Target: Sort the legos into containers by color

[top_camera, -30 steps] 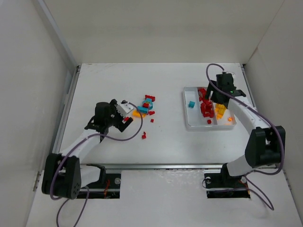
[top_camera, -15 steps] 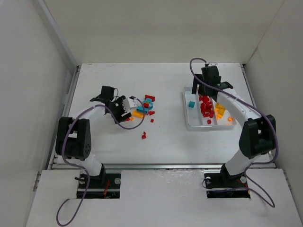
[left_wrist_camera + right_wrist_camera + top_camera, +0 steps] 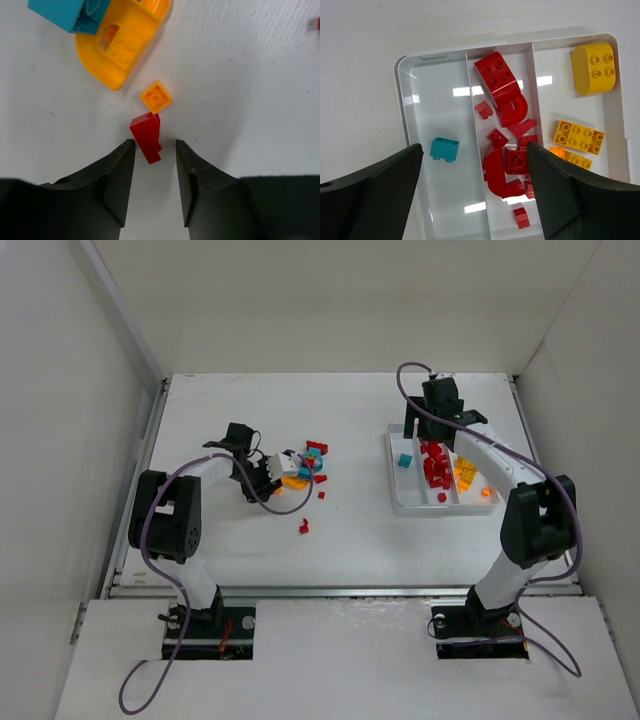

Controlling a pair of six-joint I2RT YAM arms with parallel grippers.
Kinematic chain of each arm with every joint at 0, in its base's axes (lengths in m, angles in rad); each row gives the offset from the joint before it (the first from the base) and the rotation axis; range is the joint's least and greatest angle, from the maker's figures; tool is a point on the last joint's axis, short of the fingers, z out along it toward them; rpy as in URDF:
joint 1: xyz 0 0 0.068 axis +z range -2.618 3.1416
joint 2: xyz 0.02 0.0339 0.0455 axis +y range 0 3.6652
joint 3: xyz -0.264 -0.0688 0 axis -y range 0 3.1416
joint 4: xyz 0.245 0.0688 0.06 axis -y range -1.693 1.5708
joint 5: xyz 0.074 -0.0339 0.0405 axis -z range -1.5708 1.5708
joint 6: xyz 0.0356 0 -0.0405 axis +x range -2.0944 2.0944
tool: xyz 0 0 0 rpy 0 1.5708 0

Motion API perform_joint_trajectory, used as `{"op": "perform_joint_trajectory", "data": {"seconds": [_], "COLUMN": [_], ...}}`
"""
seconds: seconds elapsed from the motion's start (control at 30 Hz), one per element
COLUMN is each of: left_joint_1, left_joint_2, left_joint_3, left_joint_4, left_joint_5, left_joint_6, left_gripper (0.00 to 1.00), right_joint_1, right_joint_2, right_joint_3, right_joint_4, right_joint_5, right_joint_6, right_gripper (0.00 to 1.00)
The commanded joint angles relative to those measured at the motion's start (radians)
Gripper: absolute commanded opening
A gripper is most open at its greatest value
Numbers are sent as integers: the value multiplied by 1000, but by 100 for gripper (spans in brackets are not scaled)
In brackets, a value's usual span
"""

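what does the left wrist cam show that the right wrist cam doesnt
Only left wrist: a small red piece between the left end effector's jaws, an orange tile just beyond it, a curved orange piece and a loose teal brick.
Only right wrist: the white tray, with a single teal brick in one compartment, red pieces in the middle and yellow and orange bricks in the third, below the open right end effector.
Both: white table and the camera's own dark jaws.
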Motion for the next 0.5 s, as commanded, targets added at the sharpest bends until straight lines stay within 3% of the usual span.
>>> {"op": "perform_joint_trajectory", "data": {"seconds": [0.0, 0.1, 0.13, 0.17, 0.37, 0.47], "left_joint_1": [1, 1, 1, 1, 1, 24], "left_joint_2": [20, 20, 20, 20, -49, -194], "left_joint_3": [25, 16, 16, 16, 5, -52], "left_joint_4": [10, 42, 42, 42, 51, 106], "left_joint_5": [-20, -20, -20, -20, -34, 20], "left_joint_6": [-15, -27, -27, -38, -27, -18], "left_gripper": [33, 18, 4, 0, 0, 0], "right_joint_1": [-2, -2, -2, -2, -2, 36], "right_joint_2": [-2, 7, 7, 7, -33, -97], "right_joint_3": [44, 67, 67, 78, 113, 113], "right_joint_4": [22, 13, 3, 2, -27, -27], "right_joint_5": [24, 24, 24, 33, -19, -90], "right_joint_6": [-10, -10, -10, -10, -115, -223], "right_gripper": [89, 89, 89, 89, 89, 91]}}
